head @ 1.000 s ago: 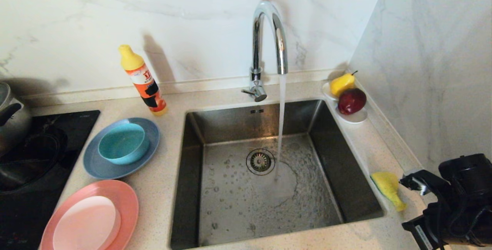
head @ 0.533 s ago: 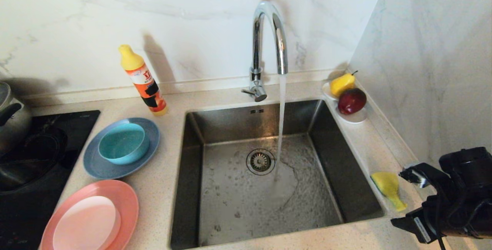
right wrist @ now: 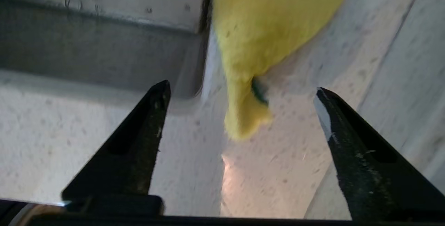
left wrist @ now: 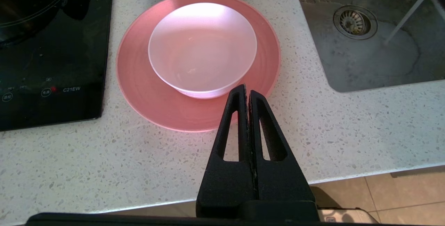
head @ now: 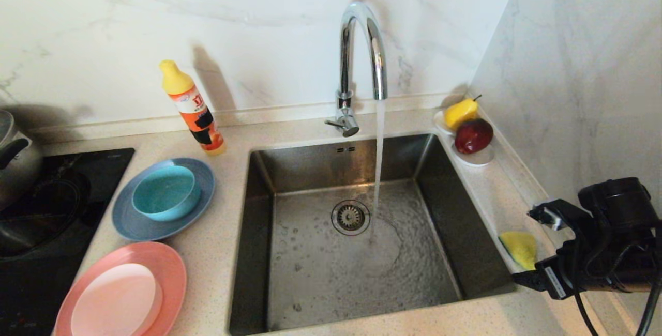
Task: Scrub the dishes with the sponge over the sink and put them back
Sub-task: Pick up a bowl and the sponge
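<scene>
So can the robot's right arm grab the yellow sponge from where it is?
Probably yes. The right gripper is open, with the sponge lying just ahead of its fingers on the counter beside the sink. Nothing sits between them, so the way looks free.

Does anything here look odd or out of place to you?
The tap is running into the sink with no dish under it. The sponge lies crumpled at the sink's right rim, its corner sticking over the edge. The right hand hangs open above it.
</scene>
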Available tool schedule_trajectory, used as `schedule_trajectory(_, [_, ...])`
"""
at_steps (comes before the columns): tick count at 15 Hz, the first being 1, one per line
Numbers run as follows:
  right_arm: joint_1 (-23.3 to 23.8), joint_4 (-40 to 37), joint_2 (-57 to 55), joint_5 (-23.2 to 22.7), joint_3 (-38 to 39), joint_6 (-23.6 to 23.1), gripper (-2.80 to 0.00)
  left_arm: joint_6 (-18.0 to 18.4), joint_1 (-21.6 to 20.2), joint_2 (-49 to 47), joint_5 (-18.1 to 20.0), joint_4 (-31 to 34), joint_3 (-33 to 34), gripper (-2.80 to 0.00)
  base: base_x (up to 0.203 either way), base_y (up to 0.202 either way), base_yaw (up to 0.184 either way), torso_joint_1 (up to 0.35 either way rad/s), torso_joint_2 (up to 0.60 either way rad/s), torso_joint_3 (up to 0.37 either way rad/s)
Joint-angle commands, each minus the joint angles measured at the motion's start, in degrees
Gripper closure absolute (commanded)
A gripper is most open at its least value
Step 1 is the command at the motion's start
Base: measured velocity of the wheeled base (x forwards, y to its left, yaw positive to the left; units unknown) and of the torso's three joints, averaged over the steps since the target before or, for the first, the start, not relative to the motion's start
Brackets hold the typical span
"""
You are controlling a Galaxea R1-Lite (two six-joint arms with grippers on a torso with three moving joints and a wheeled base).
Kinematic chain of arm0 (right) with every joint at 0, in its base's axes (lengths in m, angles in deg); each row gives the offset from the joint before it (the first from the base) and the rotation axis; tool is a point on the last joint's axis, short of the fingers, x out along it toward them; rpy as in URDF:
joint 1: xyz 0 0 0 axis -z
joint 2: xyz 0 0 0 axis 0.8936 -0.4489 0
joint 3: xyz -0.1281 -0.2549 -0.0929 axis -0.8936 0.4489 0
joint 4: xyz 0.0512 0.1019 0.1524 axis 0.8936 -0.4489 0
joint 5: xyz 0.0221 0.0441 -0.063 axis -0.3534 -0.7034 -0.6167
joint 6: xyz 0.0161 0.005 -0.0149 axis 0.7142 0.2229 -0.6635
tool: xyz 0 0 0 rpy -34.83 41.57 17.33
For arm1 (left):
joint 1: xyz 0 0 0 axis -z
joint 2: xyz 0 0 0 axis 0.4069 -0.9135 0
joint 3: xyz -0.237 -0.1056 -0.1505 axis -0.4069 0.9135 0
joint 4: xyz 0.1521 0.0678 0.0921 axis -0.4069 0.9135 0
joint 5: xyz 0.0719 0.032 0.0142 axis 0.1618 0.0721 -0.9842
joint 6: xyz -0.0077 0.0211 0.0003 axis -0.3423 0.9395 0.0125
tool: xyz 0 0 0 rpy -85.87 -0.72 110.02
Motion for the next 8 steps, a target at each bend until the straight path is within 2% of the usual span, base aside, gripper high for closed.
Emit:
schedule_trajectory(1, [0.0, 0.0, -0.9, 0.0, -0.5, -0.1, -2.80, 0.0, 0.0, -0.1, 0.0, 0.1, 0.0, 0.00, 0.000, 0.000, 0.000, 0.000, 0.00, 0.000])
schedule_trajectory(4, [0.0, 0.1, -1.6, 0.0, -0.5, 0.2, -2.80, 0.0, 0.0, -0.1, 0.0, 0.1, 0.0, 0.00, 0.000, 0.000, 0.000, 0.000, 0.00, 0.000])
schedule_trajectory(5, [0.0, 0.1, -1.5, 0.1, -0.6, 0.1, 0.00, 0.0, 0.0, -0.1, 0.0, 0.1, 0.0, 0.00, 0.000, 0.000, 0.000, 0.000, 0.00, 0.000])
schedule_trajectory(8, [0.0, -0.1, -1.6, 0.0, -0.8, 0.1, 0.00, 0.0, 0.0, -0.1, 0.0, 0.1, 0.0, 0.00, 0.000, 0.000, 0.000, 0.000, 0.00, 0.000])
